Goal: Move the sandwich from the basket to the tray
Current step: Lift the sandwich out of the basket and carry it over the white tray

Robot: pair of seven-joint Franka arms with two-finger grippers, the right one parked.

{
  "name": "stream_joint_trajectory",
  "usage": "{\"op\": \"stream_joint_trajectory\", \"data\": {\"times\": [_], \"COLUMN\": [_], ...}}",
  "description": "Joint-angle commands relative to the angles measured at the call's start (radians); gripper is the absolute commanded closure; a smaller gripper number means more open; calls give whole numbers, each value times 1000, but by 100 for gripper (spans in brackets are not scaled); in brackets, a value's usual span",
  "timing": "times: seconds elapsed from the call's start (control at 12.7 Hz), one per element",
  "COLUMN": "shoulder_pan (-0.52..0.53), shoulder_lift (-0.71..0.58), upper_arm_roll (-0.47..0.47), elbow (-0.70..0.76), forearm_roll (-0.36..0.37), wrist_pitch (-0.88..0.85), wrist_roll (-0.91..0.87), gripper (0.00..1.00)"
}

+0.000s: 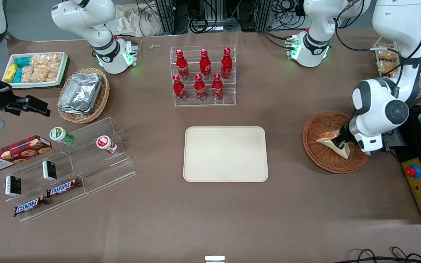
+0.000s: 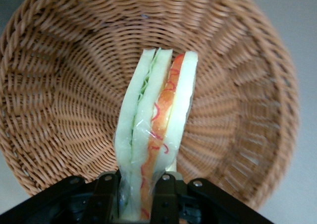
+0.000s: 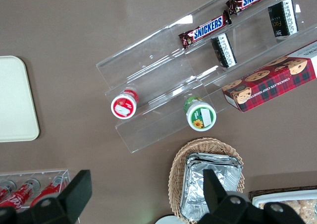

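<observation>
One sandwich (image 2: 157, 130) sat clamped in the claw (image 2: 140, 180) over the basket (image 1: 323, 160), so grasp looked done; next move called for lift, then carry to tray (image 1: 225, 153).

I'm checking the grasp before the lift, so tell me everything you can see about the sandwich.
The sandwich is a triangular wedge of pale white bread in clear wrap, with green filling along one layer and red-orange along the other. It stands on edge in the reddish-brown wicker basket, cut side facing the wrist camera. The gripper is shut on its lower end, a finger pressed against each bread face. It lies toward the working arm's end of the table.
</observation>
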State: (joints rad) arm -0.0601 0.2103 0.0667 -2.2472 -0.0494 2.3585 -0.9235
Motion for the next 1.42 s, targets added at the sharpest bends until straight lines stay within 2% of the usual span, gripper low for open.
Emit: {"op": "stream_joint_trajectory", "data": {"times": [0.0,0.16,0.47,0.87,1.18,1.34], "shoulder_pan": [-4,-4,-4,-6,-65,-81], "shoulder_lift": [-116,-143,-128,-68,9,75], "upper_arm_roll": [-79,-163,-307,-438,-464,-466], "elbow": [-6,26,155,256,287,299], "forearm_roll": [43,129,146,146,180,206], "wrist_pitch": [-101,-223,-367,-363,-282,-222], "wrist_roll": [-3,12,51,126,265,268], "gripper": [100,100,100,100,100,100]}}
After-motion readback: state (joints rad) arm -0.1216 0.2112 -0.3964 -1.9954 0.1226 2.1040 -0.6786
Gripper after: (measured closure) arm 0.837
